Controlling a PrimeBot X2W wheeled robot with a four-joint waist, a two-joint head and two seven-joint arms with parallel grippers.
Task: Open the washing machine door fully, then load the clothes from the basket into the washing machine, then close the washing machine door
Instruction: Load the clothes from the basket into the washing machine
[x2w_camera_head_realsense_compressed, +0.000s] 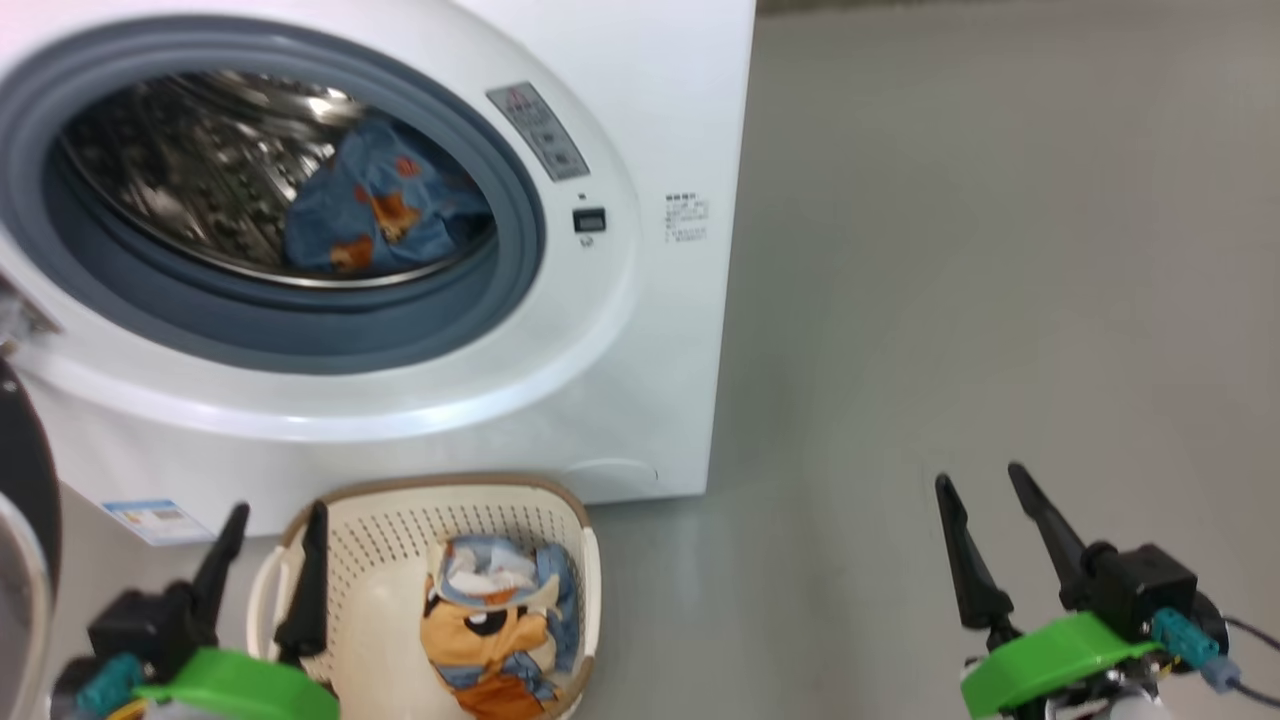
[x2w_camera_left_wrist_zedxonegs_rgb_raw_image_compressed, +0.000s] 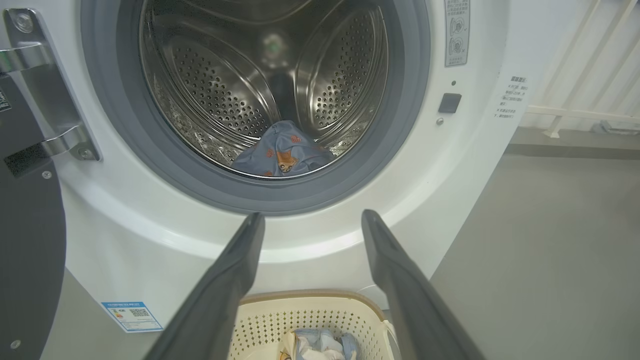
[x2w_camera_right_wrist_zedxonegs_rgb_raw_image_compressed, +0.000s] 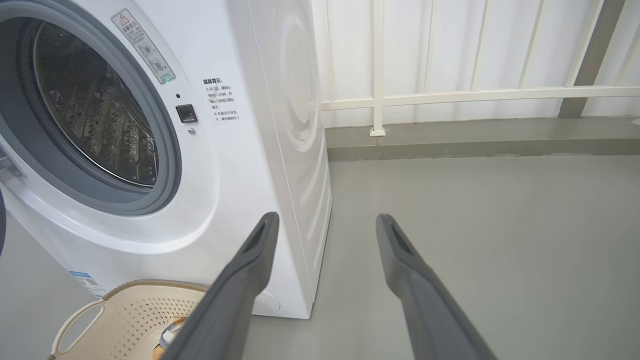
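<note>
Both open and empty: left gripper (x2w_camera_head_realsense_compressed: 277, 513) hovers by the basket (x2w_camera_head_realsense_compressed: 440, 487) of clothes (x2w_camera_head_realsense_compressed: 495, 620) (one piece (x2w_camera_head_realsense_compressed: 380, 205) already in the washing machine (x2w_camera_head_realsense_compressed: 640, 330)), right gripper (x2w_camera_head_realsense_compressed: 978, 478) over floor (x2w_camera_head_realsense_compressed: 900, 300). A low grab could lift the basket too.

Grey floor (x2w_camera_head_realsense_compressed: 950, 300): washing machine (x2w_camera_head_realsense_compressed: 640, 350), basket (x2w_camera_head_realsense_compressed: 400, 545)

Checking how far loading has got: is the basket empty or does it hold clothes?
Not empty. The basket holds an orange, cream and blue fabric bundle; one blue printed piece already lies in the drum.
</note>
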